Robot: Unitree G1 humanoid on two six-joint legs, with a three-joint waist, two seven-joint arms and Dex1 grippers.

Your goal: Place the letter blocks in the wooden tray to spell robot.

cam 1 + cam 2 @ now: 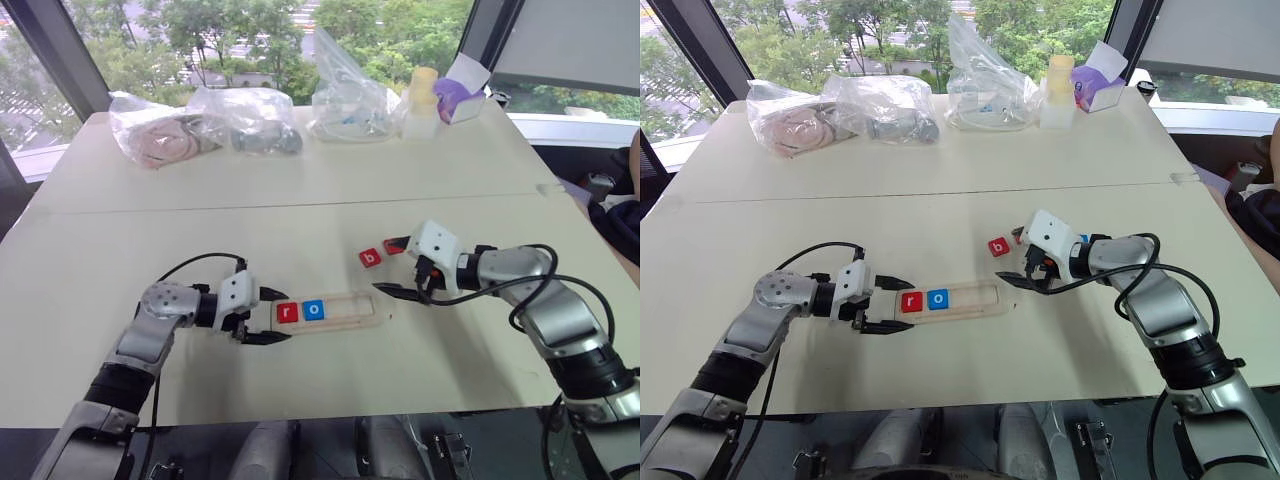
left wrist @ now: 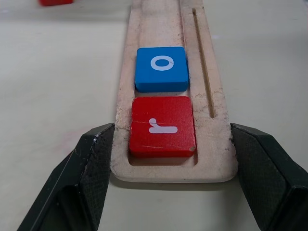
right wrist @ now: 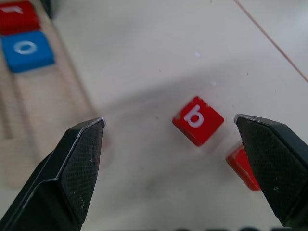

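Tiles: two sit in the long pale wooden tray [image 1: 335,312], red r [image 2: 161,126] and blue o [image 2: 161,68]. Left gripper [image 2: 168,185] clamps the tray's end. Right gripper [image 3: 173,168] gapes over red b [image 3: 198,120]; another red tile [image 3: 243,166] lies beside it.

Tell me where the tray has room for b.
The wooden tray is bare from the blue o to the end by the right hand. Crowded: red r and o fill the end at the left hand.

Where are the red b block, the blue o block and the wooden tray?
red b block [image 3: 197,120]: right wrist view, on its top face.
blue o block [image 2: 161,68]: left wrist view, on its top face.
wooden tray [image 2: 169,21]: left wrist view, on the bare slot floor.
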